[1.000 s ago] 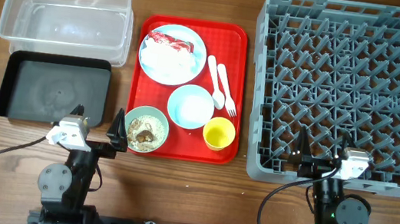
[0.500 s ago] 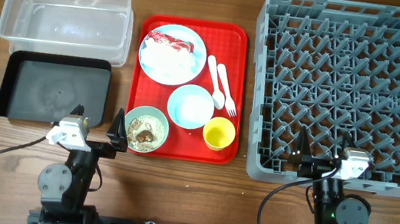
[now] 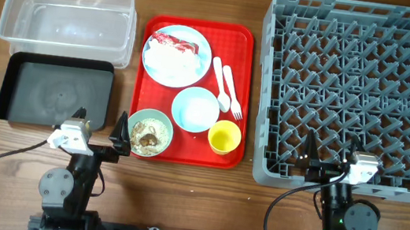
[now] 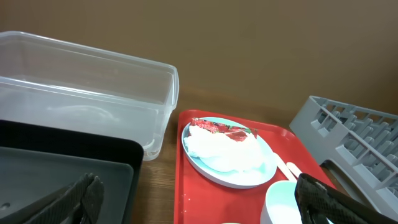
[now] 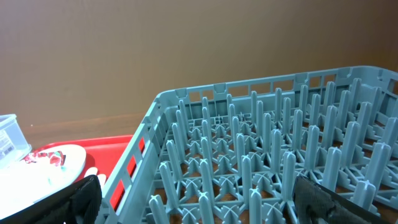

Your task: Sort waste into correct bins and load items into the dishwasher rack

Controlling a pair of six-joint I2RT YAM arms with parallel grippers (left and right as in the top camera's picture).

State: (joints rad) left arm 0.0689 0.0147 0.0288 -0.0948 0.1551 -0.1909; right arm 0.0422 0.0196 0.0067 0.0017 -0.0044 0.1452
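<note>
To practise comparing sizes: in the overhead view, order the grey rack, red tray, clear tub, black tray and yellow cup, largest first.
1. grey rack
2. red tray
3. clear tub
4. black tray
5. yellow cup

Red tray point(image 3: 247, 49); grey rack point(image 3: 355, 87); yellow cup point(image 3: 224, 137); red-and-white wrapper point(image 3: 173, 43).

My gripper point(image 4: 198, 185) spread wide, dark fingers point(image 4: 68, 199) in both lower corners, black tray point(image 4: 62, 171) at left, clear tub point(image 4: 87, 93) behind it, red tray point(image 4: 186, 193) centre, light blue plate point(image 4: 208, 169) holding crumpled white napkins point(image 4: 227, 154) and red-and-white wrapper point(image 4: 221, 129), grey rack point(image 4: 354, 143) at right
</note>
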